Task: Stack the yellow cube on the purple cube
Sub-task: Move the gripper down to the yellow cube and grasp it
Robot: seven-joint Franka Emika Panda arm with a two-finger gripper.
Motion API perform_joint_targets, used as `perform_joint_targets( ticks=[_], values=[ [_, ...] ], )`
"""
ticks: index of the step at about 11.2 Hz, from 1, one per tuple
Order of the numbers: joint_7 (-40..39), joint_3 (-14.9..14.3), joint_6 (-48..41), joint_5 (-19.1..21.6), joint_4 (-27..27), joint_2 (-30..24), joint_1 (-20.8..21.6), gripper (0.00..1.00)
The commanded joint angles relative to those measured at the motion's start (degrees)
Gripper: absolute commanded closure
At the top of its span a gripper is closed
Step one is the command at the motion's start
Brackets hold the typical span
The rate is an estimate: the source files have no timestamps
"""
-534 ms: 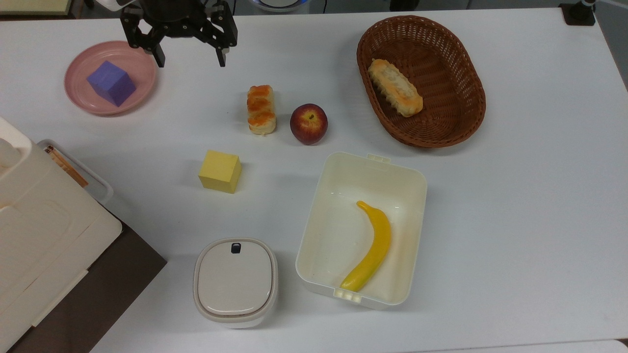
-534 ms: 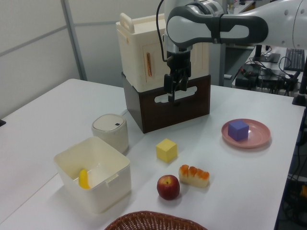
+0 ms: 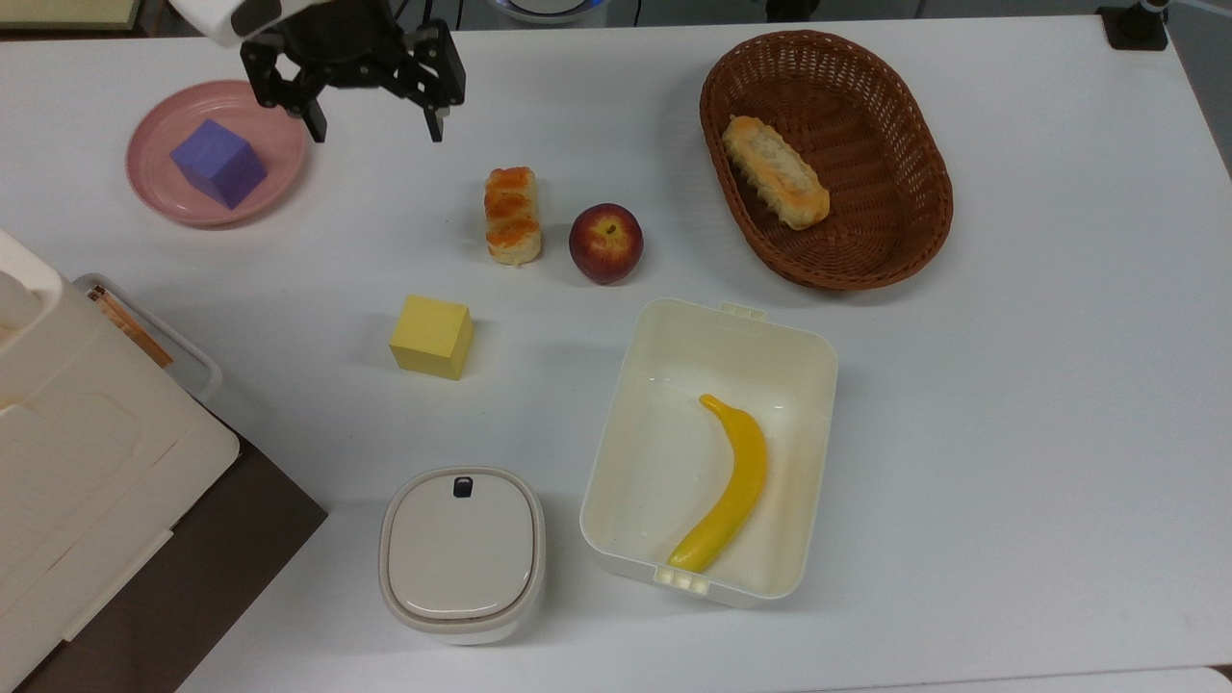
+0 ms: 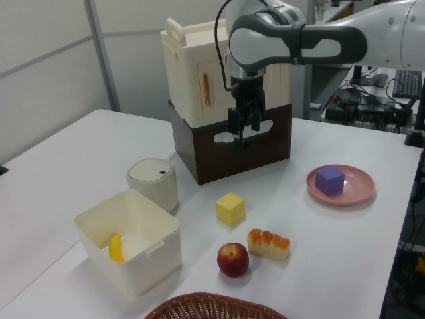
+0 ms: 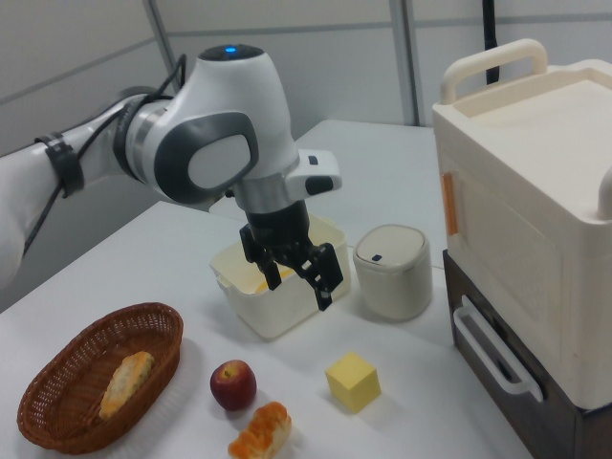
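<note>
The yellow cube [image 3: 432,336] [image 4: 230,208] [image 5: 353,381] rests alone on the white table, left of centre in the top view. The purple cube [image 3: 218,162] [image 4: 329,180] sits on a pink plate [image 3: 162,123] at the top view's upper left. My gripper [image 3: 373,126] [image 4: 243,133] [image 5: 299,283] hangs in the air with its fingers spread open and nothing between them. In the top view it is just right of the plate and well above the yellow cube; in the right view it hovers above and left of that cube.
A pastry [image 3: 512,214] and a red apple [image 3: 605,243] lie near the middle. A cream box [image 3: 799,351] holds a banana [image 3: 729,484], a wicker basket [image 3: 914,154] holds bread. A lidded grey pot [image 3: 462,552] and a cream-and-brown cabinet [image 4: 219,126] stand nearby.
The gripper has shifted slightly, drifting a little lower in the top view and in the left view. Nothing on the table has moved.
</note>
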Motion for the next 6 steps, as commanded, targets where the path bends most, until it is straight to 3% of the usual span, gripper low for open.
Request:
perform_joint_targets(
  ticks=[1, 6],
  values=[
    [1.04, -0.76, 1.56, 1.2, -1.16, 3.71, 0.56, 0.0],
    [13.05, -0.58, 13.06, 2.07, -1.61, 14.52, 1.0, 0.0]
  ],
)
